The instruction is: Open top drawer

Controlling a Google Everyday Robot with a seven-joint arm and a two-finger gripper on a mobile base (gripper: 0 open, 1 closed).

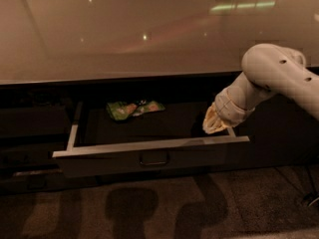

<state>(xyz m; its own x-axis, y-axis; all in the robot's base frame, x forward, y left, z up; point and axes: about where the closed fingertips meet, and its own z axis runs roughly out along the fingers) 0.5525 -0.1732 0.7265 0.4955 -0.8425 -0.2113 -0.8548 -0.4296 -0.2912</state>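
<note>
The top drawer point(149, 148) stands pulled out under the counter, its pale front edge and left rail showing, with a small dark loop handle point(153, 159) centred on its front. A green snack bag point(134, 108) lies at the back of the drawer floor. My gripper point(213, 125) hangs at the drawer's right end, just above the right rail and behind the front edge, on the white arm point(274, 76) that comes in from the right.
A glossy beige counter top point(124, 29) runs over the drawer. Dark cabinet fronts point(30, 128) flank it on the left and right. Speckled dark floor point(159, 208) lies in front, with shadows on it.
</note>
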